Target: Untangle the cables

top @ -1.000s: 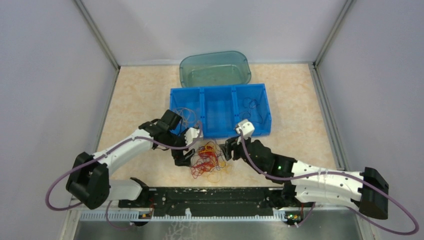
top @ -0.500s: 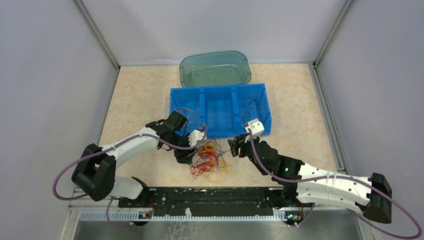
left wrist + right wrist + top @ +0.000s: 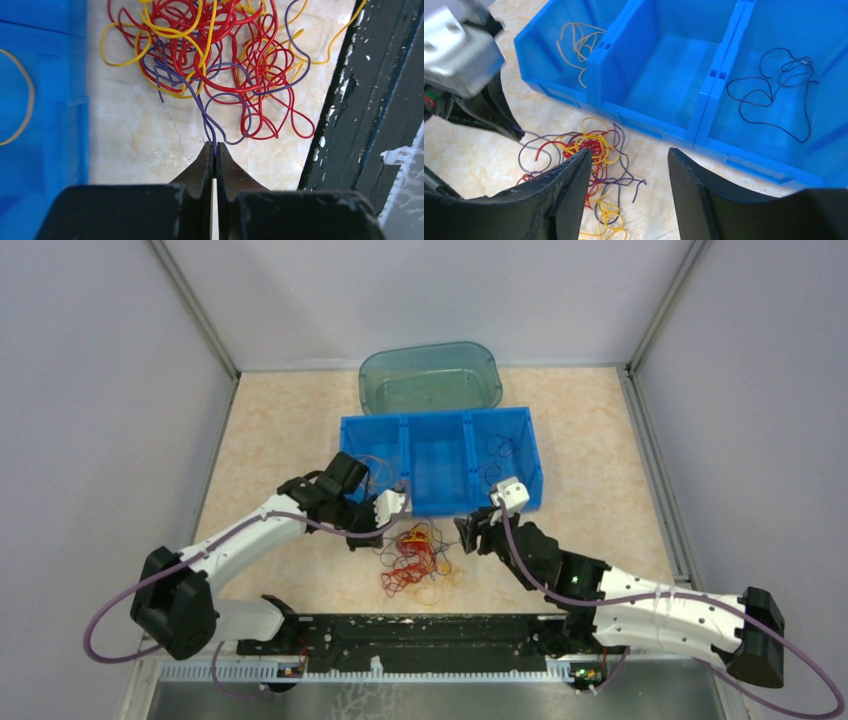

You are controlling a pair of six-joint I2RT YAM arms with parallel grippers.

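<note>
Pale grey walls (image 3: 90,390) close in the left, back and right sides, joined at the corners by slanting metal posts (image 3: 197,310). The tabletop (image 3: 270,430) is a beige, marbled surface under soft, even light, with a scuffed black strip (image 3: 420,632) along its near edge.

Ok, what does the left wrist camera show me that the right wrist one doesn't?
Only the left wrist: a head-on look at the left fingers shut on one purple strand leading from the clump, plus the black rail alongside.

Only the right wrist: the right fingers open with nothing between them, the bin's bare middle compartment, and a dark strand in the right-hand one.

Both: the red, yellow and purple clump and the blue bin with a yellow strand inside.
</note>
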